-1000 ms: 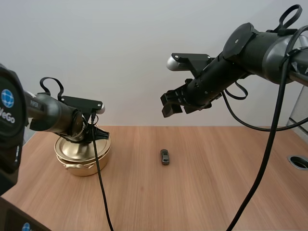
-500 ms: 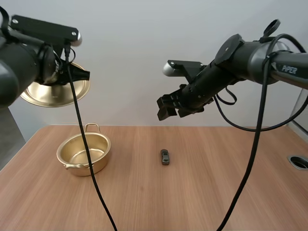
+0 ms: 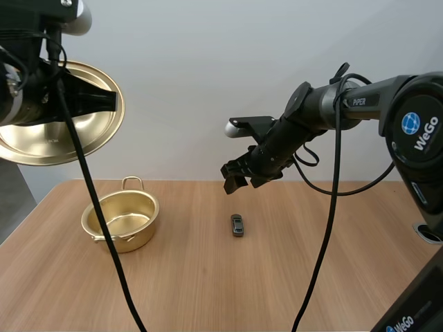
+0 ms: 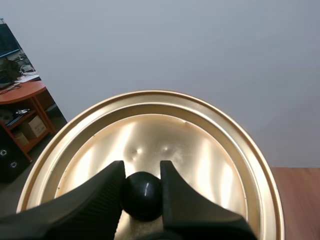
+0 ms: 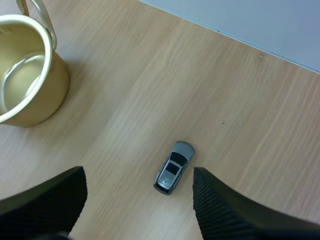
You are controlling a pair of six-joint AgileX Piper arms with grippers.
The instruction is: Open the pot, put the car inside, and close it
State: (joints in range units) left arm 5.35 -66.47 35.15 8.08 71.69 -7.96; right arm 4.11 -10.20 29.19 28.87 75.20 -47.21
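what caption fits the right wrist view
Open right gripper hovering over the small grey toy car on the wooden table, lidless gold metal pot off to one side.

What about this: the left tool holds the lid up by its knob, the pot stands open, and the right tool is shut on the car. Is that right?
No. The right tool is open, above the car, which lies on the table; the right wrist view shows it. The rest stands.

The left gripper (image 4: 142, 175) is raising the lid (image 3: 62, 114) high, away from the pot (image 3: 133, 239), while the right gripper (image 3: 239, 178) is lowering toward the car (image 3: 237, 225).
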